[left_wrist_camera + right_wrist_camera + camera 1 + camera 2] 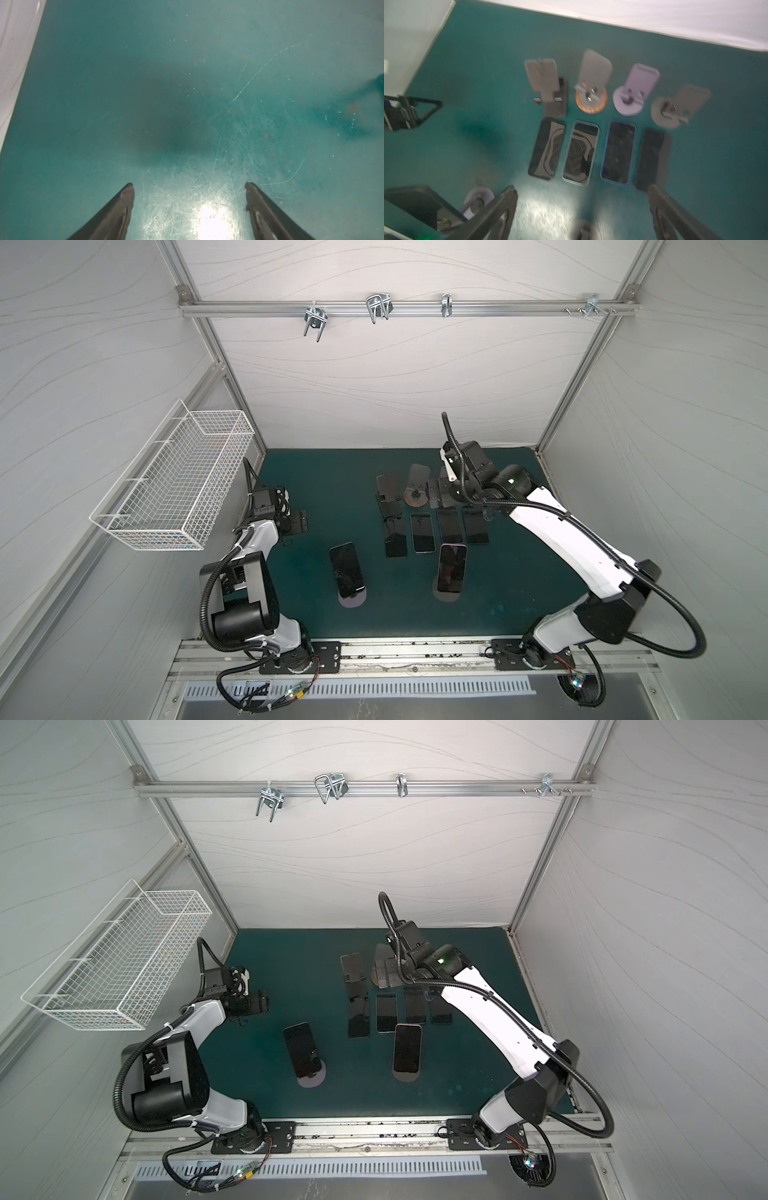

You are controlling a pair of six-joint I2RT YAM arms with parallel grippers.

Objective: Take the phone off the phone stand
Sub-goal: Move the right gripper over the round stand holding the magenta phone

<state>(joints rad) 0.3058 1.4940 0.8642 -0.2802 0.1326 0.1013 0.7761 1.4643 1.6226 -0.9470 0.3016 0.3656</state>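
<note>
Right wrist view: our right gripper [581, 188] gapes empty, left gripper [188, 184] spread wide; a hasty swing could topple the lower-centre phone [451, 568] and stand [446, 597].

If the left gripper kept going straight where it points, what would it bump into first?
Most likely the green mat: the open left gripper has nothing else ahead in its wrist view, though depth is unclear.

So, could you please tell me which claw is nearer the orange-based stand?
Right. The right claw hovers beside the orange-based stand; the left claw hangs far off, across the green mat.
</note>
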